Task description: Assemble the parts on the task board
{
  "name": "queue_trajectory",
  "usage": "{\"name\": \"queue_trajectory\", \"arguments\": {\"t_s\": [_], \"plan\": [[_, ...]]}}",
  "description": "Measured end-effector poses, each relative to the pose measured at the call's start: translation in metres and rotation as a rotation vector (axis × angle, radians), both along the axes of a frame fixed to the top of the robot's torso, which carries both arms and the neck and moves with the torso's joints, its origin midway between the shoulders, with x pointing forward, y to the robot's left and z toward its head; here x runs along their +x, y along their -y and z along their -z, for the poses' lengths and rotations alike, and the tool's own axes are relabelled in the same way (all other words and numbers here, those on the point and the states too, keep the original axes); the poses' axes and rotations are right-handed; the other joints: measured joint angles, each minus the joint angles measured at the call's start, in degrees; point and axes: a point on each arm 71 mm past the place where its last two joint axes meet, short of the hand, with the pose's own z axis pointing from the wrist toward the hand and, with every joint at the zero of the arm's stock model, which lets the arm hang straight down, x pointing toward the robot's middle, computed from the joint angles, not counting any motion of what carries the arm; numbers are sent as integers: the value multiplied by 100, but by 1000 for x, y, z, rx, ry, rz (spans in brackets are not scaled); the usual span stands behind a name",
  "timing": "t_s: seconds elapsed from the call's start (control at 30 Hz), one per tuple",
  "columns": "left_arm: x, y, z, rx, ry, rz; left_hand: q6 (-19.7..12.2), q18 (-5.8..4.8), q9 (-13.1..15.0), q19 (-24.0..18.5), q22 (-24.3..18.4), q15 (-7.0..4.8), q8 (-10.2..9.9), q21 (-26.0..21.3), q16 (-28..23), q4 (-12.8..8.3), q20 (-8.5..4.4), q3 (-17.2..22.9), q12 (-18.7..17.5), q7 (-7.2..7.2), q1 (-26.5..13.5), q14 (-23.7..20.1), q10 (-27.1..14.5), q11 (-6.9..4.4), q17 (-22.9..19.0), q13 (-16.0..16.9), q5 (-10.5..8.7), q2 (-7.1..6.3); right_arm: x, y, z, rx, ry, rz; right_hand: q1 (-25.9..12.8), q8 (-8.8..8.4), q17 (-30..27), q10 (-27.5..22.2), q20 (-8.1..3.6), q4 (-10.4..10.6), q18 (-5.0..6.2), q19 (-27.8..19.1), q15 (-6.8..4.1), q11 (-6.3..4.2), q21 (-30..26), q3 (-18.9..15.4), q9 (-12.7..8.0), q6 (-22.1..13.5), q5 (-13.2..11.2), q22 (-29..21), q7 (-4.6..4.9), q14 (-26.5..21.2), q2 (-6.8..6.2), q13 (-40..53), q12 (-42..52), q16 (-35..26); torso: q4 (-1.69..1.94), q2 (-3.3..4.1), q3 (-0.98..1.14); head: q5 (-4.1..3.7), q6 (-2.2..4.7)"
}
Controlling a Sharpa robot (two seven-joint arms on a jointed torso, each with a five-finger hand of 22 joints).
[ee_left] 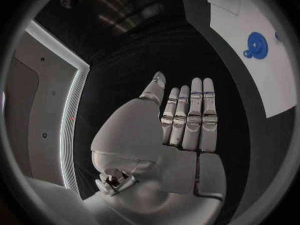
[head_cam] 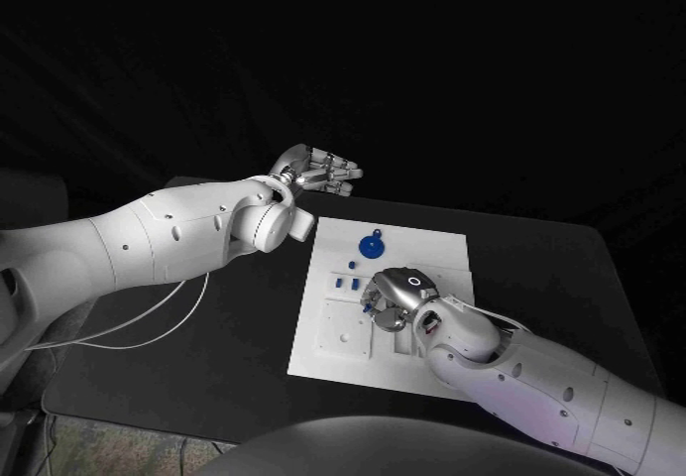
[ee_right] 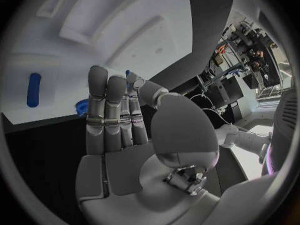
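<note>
Left robot hand (head_cam: 317,171): raised beyond the far left corner of the task board (head_cam: 429,248), over the dark tabletop (head_cam: 557,268), well apart from the parts. Fingers (ee_left: 194,115) extended and lying side by side in the left wrist view, thumb alongside, palm bare. Nothing held, nothing touched.

Right robot hand (head_cam: 400,296): positioned over the middle of the task board, palm turned down toward the plate. In the right wrist view, fingers (ee_right: 106,110) curled and close together, thumb angled across toward their tips. A small blue part (ee_right: 129,76) visible just at the fingertips, beside the thumb; whether pinched or merely behind the tips, cannot tell. A second blue piece with a toothed edge (ee_right: 82,106) visible at the side of the fingers, close to the board's edge; contact not discernible.

Task board: white plate lying flat in the middle of the tabletop, with recessed outlines on the near half.

Parts on the board:
- Blue gear (head_cam: 372,246), round, lying flat on the far half, well apart from the left robot hand and just beyond the right robot hand. Also seen in the left wrist view (ee_left: 255,45).
- Small blue pegs (head_cam: 343,283), in a short row just beside the right robot hand, on its left.
- Blue elongated piece (ee_right: 33,89), lying on the white surface apart from the right robot hand's fingers.
</note>
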Motion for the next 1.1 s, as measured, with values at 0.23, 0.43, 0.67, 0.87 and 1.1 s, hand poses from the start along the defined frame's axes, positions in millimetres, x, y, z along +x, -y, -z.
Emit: {"name": "queue_trajectory", "arguments": {"t_s": [0.23,0.43,0.67,0.87,1.1], "plan": [[0,1,1,2,-1,2,0,0,0,0,0,0,0,0,0,0,0,0,0,0,0,0,0,0,0,0,0,0,-6,-4,8,-6,-10,-4,-8,0,-1,29,-12,-1,0,31,0,-30,-48,-1,2,-10,0,64,-7,0,-8,-12,0,0,7,4,4,50,-38],[0,2,1,3,-2,3,0,0,0,0,-30,0,0,0,0,18,0,-18,0,0,23,0,0,0,0,0,0,22,-8,-6,10,-7,-10,-5,-15,0,-1,22,-11,-17,1,31,0,-38,-48,15,2,-11,-1,103,-7,1,-15,-11,-1,-1,-1,4,1,77,-60],[0,2,1,6,-3,1,0,0,0,0,-30,0,0,0,0,18,0,-18,0,0,23,0,0,0,0,0,0,22,-9,-6,13,-12,-12,-5,-15,-4,-8,21,9,-17,4,53,0,-37,-98,15,0,-5,-1,161,-13,0,-16,-2,-1,-1,-2,4,2,91,-73],[1,1,1,7,-4,-1,0,1,0,0,-40,0,0,0,0,18,0,-18,0,0,23,0,0,0,0,0,0,22,-8,-5,14,-18,-13,-1,-14,-5,-13,20,8,-18,12,53,0,-37,-125,14,12,3,-2,219,-22,0,-17,-1,-2,-1,-4,4,2,97,-79],[1,1,2,9,-6,-2,0,0,0,0,-39,0,0,0,0,18,0,-18,0,0,23,0,0,0,1,0,0,22,-9,-5,15,-21,-13,-3,-21,-8,-15,19,9,-18,17,53,0,-37,-133,14,17,3,23,228,-22,0,-25,-1,-7,-1,-5,4,3,105,-92]]}}
